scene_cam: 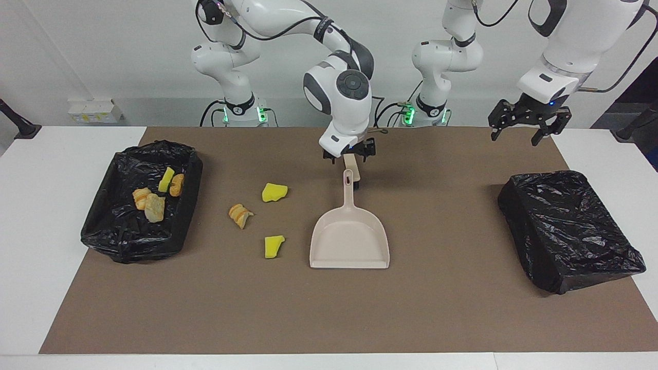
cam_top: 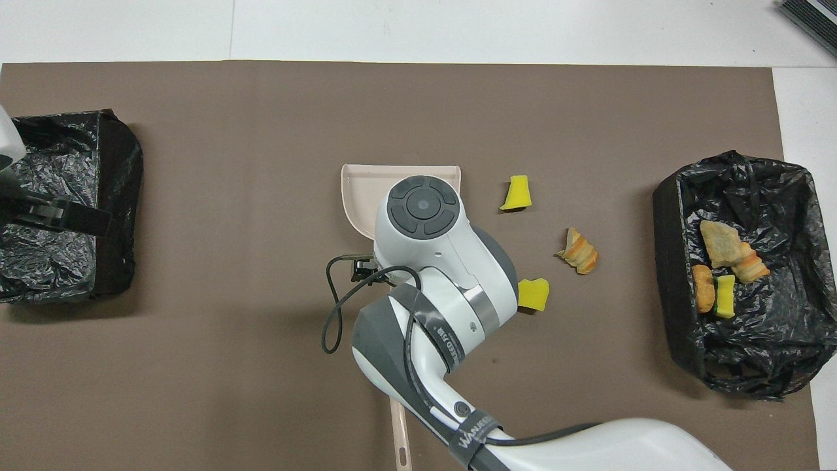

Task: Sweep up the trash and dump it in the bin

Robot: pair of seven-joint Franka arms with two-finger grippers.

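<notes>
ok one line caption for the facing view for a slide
Right gripper hangs open above the beige dustpan handle; three scraps lie beside the pan, four more in the lined bin.

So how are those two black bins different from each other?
The bin at the right arm's end sits open and flat with four scraps inside; the bin at the left arm's end shows no scraps and rests tilted. Both are lined in crinkled black plastic and stand on the brown mat.

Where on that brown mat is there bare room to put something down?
Most room lies between the dustpan and the closed black bag, and along the mat edge farthest from the robots. It is crowded between the dustpan and the open bin, where three scraps lie.
</notes>
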